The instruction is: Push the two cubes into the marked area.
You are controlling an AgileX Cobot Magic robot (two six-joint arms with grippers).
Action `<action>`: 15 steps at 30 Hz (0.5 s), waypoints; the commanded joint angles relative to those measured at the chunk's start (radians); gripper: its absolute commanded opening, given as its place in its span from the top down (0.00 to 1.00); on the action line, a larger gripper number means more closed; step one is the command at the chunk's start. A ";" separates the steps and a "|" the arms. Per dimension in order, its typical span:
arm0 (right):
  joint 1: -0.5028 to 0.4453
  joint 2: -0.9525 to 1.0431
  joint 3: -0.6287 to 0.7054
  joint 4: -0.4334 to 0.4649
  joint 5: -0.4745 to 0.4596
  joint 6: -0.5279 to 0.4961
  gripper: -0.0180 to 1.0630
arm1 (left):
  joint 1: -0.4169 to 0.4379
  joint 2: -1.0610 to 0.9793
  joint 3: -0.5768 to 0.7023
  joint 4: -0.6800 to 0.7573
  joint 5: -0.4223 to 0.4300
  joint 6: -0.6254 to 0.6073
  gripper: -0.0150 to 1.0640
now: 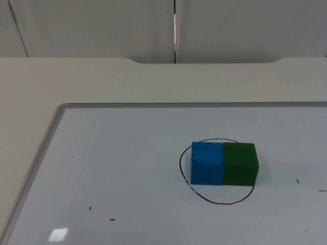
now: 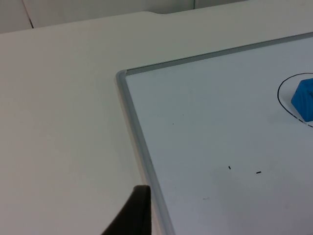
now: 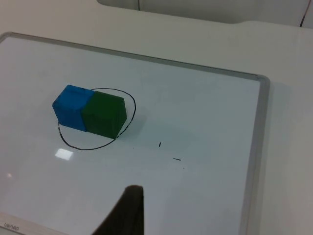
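Top view, blocks: the blue cube [image 1: 207, 163] and the green cube [image 1: 240, 164] sit side by side, touching, on the whiteboard [image 1: 127, 168].
Top view, marked area: a hand-drawn black ring [image 1: 217, 171] goes around both cubes; the green one's far side lies close to the line, and the blue one's outer edge sits near or on it.
Top view, progress: judged from how they lie, the pushing looks done or nearly so; at most a small nudge toward the ring's middle would be left.
Top view, containers: the ring is the only thing that holds anything here, and it holds the two cubes and nothing else; a few small black marks lie on the board outside it.
Left wrist view, gripper: one black fingertip of the left gripper [image 2: 134, 213] stands over the table just beside the board's metal frame [image 2: 134, 132], well apart from the blue cube [image 2: 304, 99]; I cannot tell how far the pincer is open, and it is not seen holding anything. This arm seems to wait.
Left wrist view, ring: part of the black line [image 2: 280, 100] curves beside the blue cube.
Right wrist view, gripper: a fingertip of the right gripper [image 3: 128, 210] hangs above the board, apart from the cubes; its opening cannot be told either.
Right wrist view, blocks: blue cube [image 3: 71, 106] and green cube [image 3: 104, 115] touch, the ring [image 3: 93, 145] around them.
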 commanded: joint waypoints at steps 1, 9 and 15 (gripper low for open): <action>0.000 -0.004 0.002 -0.005 -0.002 0.003 0.01 | 0.003 -0.004 0.005 0.004 -0.011 -0.008 0.01; 0.000 -0.004 0.002 -0.003 -0.002 0.003 0.01 | 0.003 -0.004 0.005 0.004 -0.011 -0.008 0.01; 0.000 -0.004 0.002 -0.001 -0.002 0.003 0.01 | 0.003 -0.004 0.005 0.004 -0.011 -0.008 0.01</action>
